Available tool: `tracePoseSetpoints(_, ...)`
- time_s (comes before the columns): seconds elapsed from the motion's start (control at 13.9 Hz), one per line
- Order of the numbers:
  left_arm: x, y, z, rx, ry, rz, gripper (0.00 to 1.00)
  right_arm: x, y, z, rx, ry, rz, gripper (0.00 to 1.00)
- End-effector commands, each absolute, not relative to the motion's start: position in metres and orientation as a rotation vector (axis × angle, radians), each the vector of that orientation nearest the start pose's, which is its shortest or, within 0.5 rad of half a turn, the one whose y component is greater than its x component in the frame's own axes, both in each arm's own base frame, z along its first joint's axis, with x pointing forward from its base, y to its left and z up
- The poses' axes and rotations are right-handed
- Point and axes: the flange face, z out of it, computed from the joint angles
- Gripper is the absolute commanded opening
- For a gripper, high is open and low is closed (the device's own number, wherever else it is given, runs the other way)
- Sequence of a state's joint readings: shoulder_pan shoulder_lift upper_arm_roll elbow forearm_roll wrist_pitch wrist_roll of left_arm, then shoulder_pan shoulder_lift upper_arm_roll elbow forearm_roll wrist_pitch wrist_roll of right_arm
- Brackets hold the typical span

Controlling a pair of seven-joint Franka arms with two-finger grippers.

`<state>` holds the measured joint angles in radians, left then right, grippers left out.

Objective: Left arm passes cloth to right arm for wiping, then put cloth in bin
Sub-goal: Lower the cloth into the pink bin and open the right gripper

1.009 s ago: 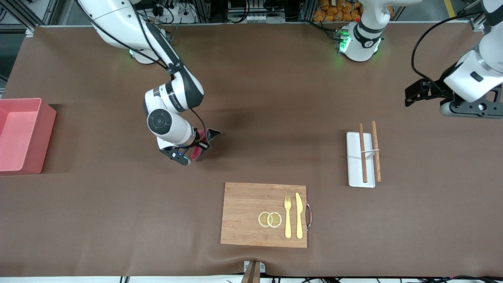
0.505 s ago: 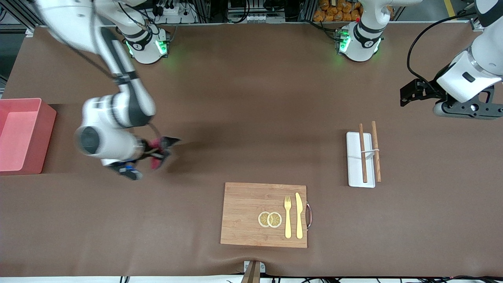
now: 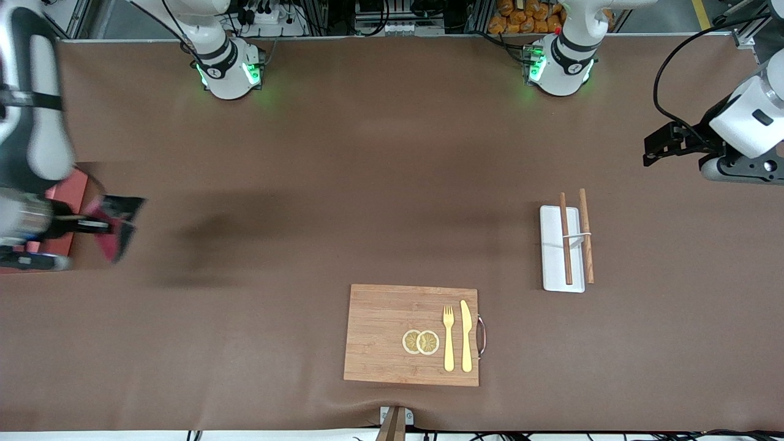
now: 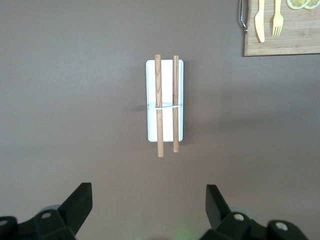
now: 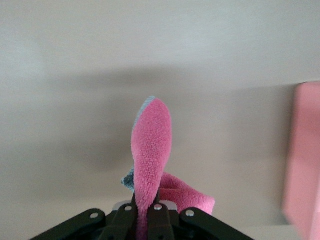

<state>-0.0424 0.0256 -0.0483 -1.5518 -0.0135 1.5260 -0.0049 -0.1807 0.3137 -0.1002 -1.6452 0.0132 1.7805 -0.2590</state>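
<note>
We see the right arm point(image 3: 27, 122) stretched over the right arm's end of the table, its right gripper point(image 3: 107, 225) clamped on the cloth point(image 3: 110, 236), which hangs in the air just beside the bin point(image 3: 70, 190). The left arm point(image 3: 744, 122) waits over the table's other end, its left gripper point(image 4: 149, 210) spread wide above bare tabletop near the white tray point(image 3: 554, 269) with two wooden sticks point(image 3: 565, 245). We can read no writing anywhere.

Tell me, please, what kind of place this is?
Probably a robotics lab staging a kitchen scene: two arm bases bolted along a brown-covered table, a wooden cutting board with yellow fork and knife, and cables and metal framing at the table's edge.
</note>
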Motion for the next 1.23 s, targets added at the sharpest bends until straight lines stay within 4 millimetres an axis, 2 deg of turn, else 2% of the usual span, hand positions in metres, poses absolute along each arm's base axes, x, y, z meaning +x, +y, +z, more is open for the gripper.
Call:
tracePoseSetpoints(0.0, 0.553, -0.045, 0.613, -3.127, 0.113, 0.131, 1.00, 0.594, -0.255, 0.439, -3.125, -0.169, 0.246, 0.00)
tracePoseSetpoints(0.07, 0.555, -0.037, 0.612, -3.128, 0.091, 0.132, 1.00, 0.588, -0.287, 0.440, -3.135, -0.223, 0.245, 0.00)
tracePoseSetpoints(0.22, 0.557, -0.034, 0.609, -3.127, 0.103, 0.139, 1.00, 0.573, -0.339, 0.433, -3.130, -0.320, 0.257, 0.00)
tracePoseSetpoints(0.29, 0.557, -0.035, 0.610, -3.128, 0.112, 0.137, 1.00, 0.566, -0.361, 0.421, -3.125, -0.338, 0.258, 0.00)
tracePoseSetpoints(0.43, 0.554, -0.054, 0.610, -3.123, 0.146, 0.141, 1.00, 0.562, -0.395, 0.403, -3.168, -0.470, 0.196, 0.00)
tracePoseSetpoints(0.5, 0.551, -0.071, 0.609, -3.120, 0.191, 0.147, 1.00, 0.558, -0.414, 0.386, -3.173, -0.529, 0.179, 0.00)
tracePoseSetpoints(0.79, 0.549, -0.068, 0.615, -3.121, 0.196, 0.133, 1.00, 0.527, -0.480, 0.308, -3.133, -0.666, 0.157, 0.00)
tracePoseSetpoints(0.86, 0.549, -0.072, 0.614, -3.118, 0.201, 0.135, 1.00, 0.521, -0.489, 0.296, -3.128, -0.672, 0.132, 0.00)
tracePoseSetpoints(0.94, 0.548, -0.075, 0.614, -3.118, 0.198, 0.135, 1.00, 0.522, -0.489, 0.282, -3.116, -0.660, 0.127, 0.59)
tracePoseSetpoints(1.01, 0.548, -0.076, 0.614, -3.118, 0.198, 0.135, 1.00, 0.519, -0.492, 0.271, -3.105, -0.639, 0.110, 1.00)
tracePoseSetpoints(1.15, 0.547, -0.077, 0.615, -3.117, 0.208, 0.135, 1.00, 0.516, -0.496, 0.274, -3.103, -0.588, 0.063, 1.00)
